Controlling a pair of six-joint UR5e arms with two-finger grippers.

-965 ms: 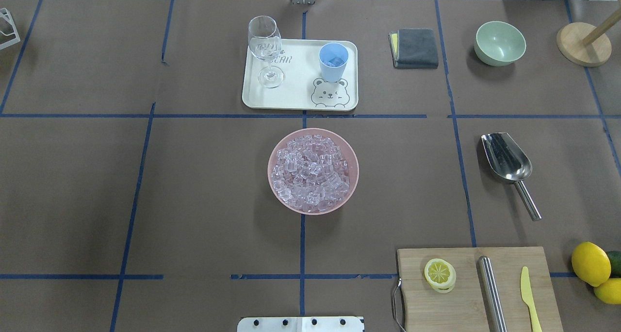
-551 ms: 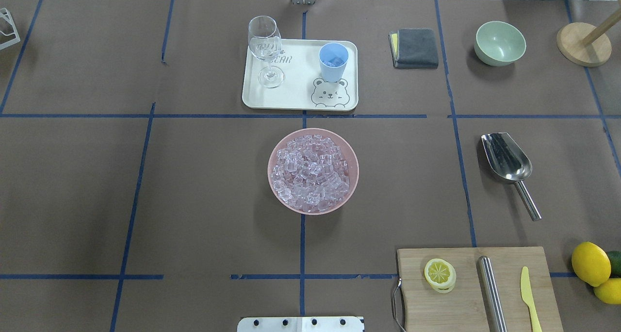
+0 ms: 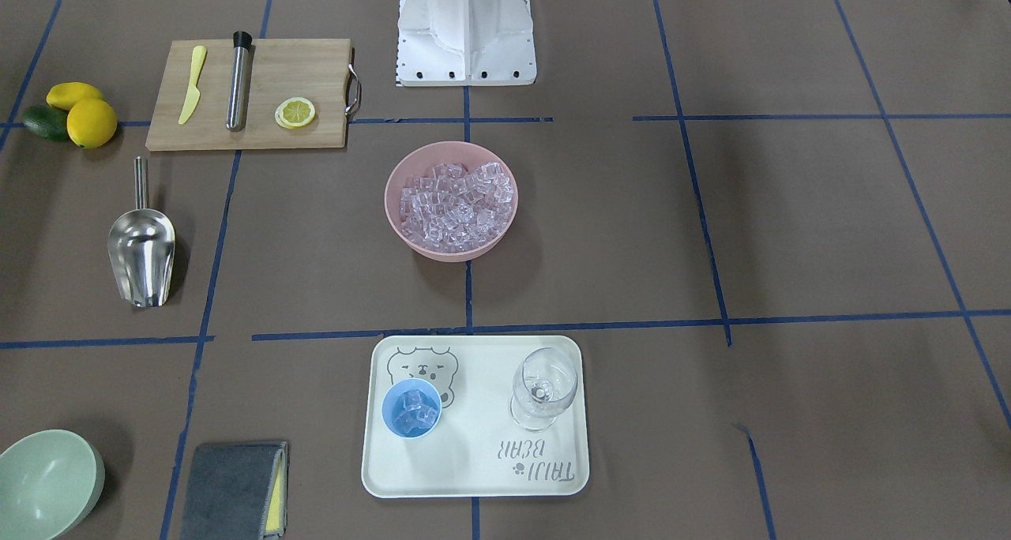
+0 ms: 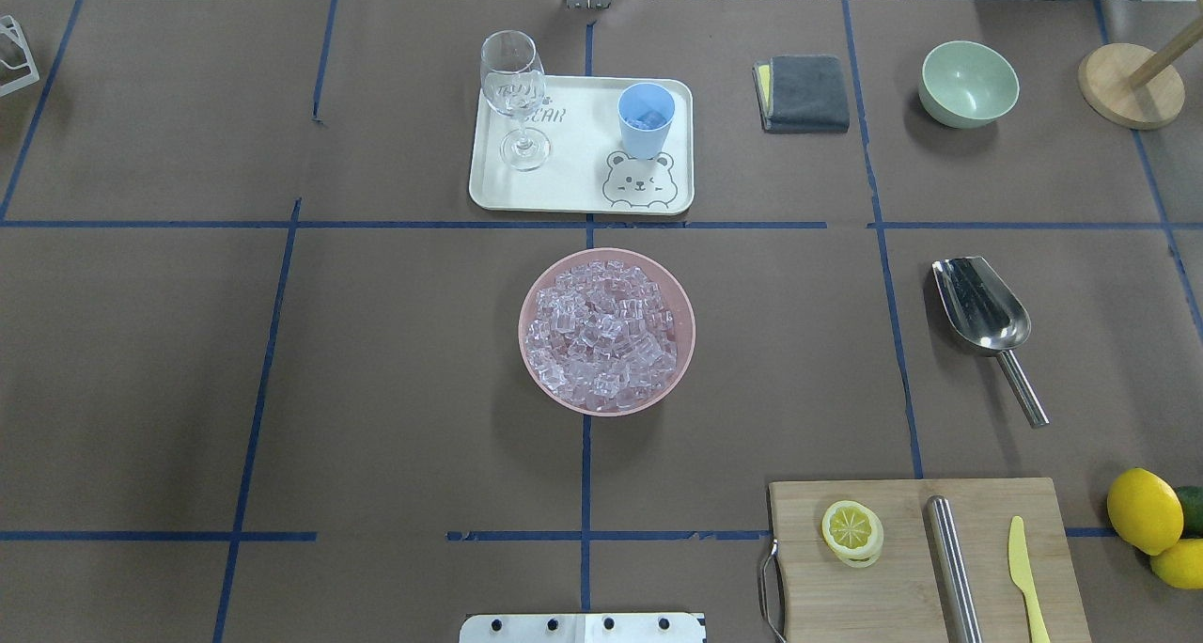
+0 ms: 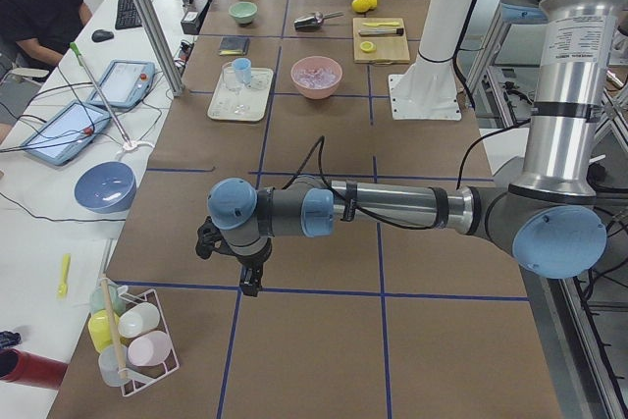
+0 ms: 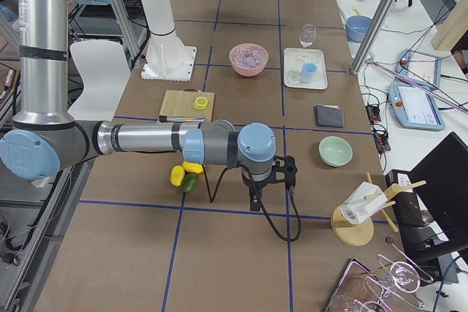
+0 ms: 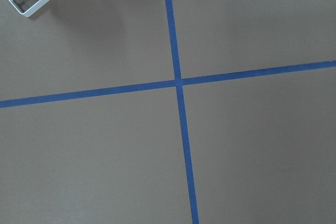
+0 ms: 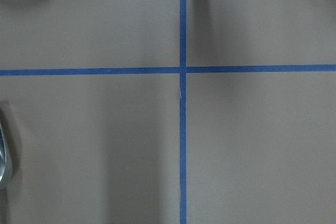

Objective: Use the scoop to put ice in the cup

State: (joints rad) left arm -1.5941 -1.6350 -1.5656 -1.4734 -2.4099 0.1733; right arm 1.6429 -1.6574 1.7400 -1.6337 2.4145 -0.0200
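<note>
At three o'clock from the pink bowl (image 4: 523,333), seen from overhead, the scoop (image 4: 979,306) is laid handle toward five o'clock, nearer the right gripper (image 6: 253,200), whose opening cannot be told.

- Overhead view: high behind the robot (image 4: 583,627), facing forward and down; pink bowl (image 4: 524,328) central
- Front-facing view: across the table (image 3: 790,208), steeply down, mirrored; shares that bowl and the tray (image 3: 474,461)
- Side views: each table end, far back, looking along the table
- Wrist views: close, straight down on blue tape (image 7: 178,82) crosses
</note>
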